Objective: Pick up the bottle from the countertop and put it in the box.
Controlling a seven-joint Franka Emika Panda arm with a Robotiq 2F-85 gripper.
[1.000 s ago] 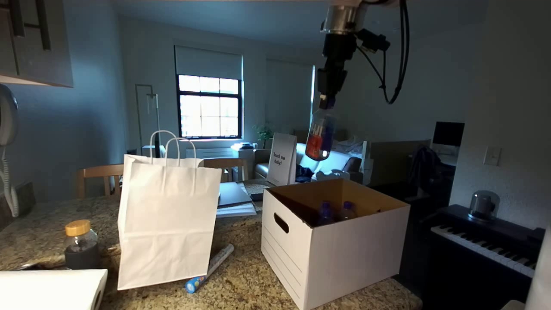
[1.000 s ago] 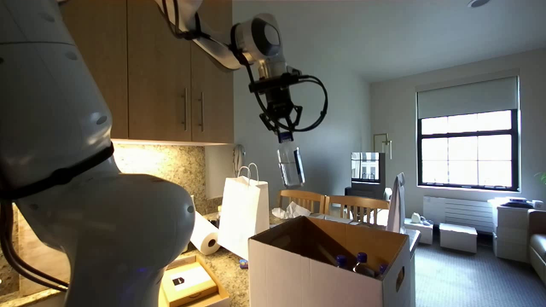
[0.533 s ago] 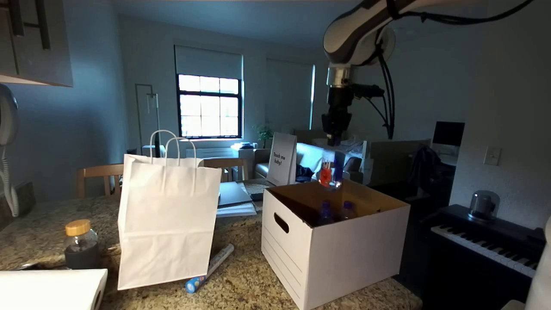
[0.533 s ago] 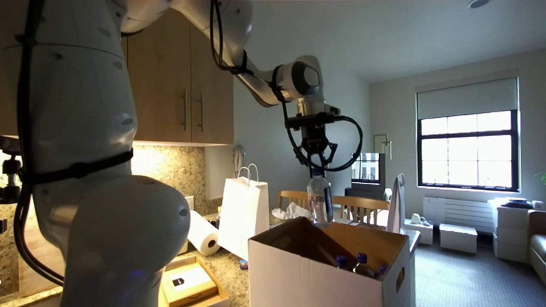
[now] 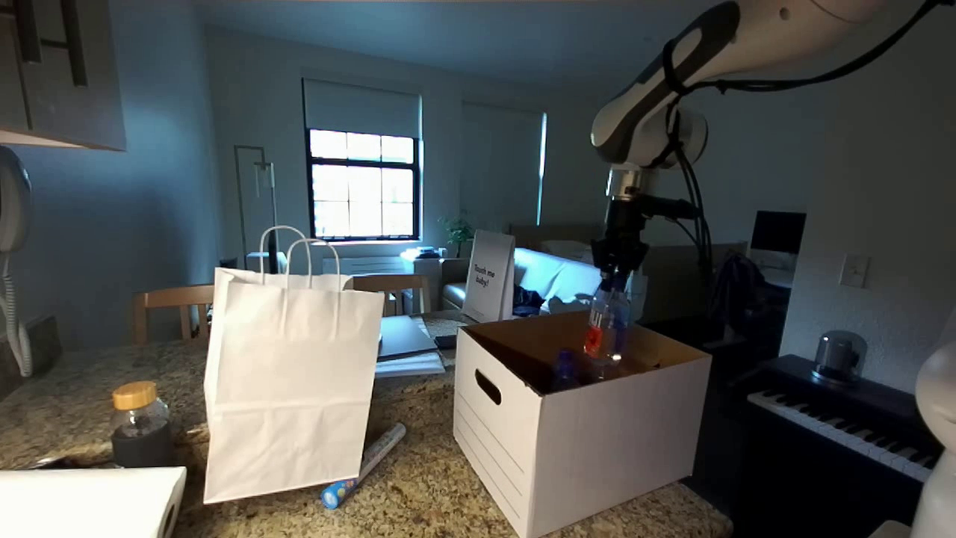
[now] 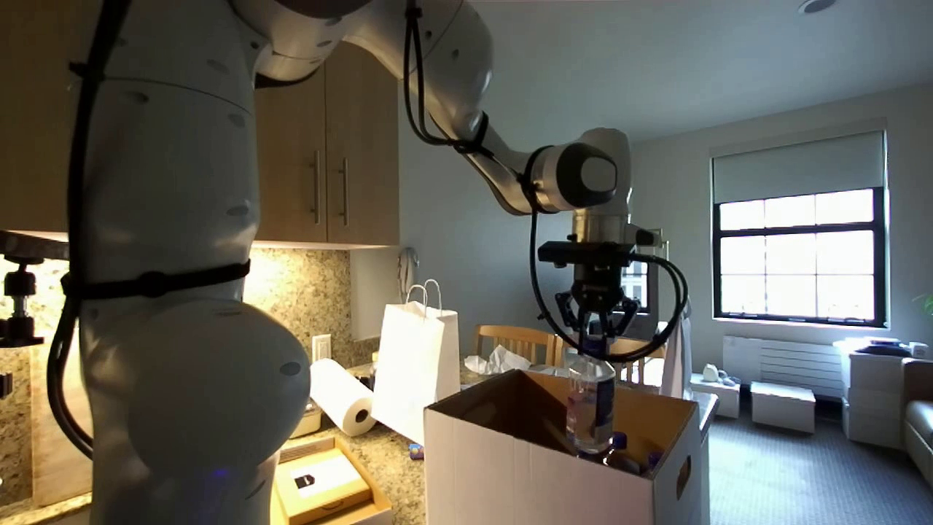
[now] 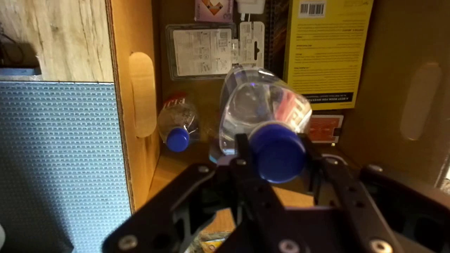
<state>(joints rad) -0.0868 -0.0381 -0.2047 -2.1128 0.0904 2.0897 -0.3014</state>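
With the black two-fingered gripper (image 7: 274,141) closed snugly, holds the clear plastic bottle (image 6: 589,412), apparently partway inside the open-topped white cardboard box (image 5: 620,433), by its round blue cap (image 7: 277,158), likely the safest hold given presumably light, slick, squeezable plastic.

- White bag (image 5: 291,388), standing upright
- Tube (image 5: 382,452), lying beside the bag
- Jar (image 5: 140,437), orange lid (image 5: 135,395) on
- Sign (image 5: 489,273) reading "Touch me baby!"
- Window (image 5: 364,183), shade (image 5: 362,108) partly down
- Piano (image 5: 836,433), a dome (image 5: 840,357) on it
- Paper roll (image 6: 340,395), on its side
- Wooden chairs (image 6: 514,334)
- Yellow book (image 7: 327,52), barcode (image 7: 312,8) showing
- Phone (image 5: 11,198)
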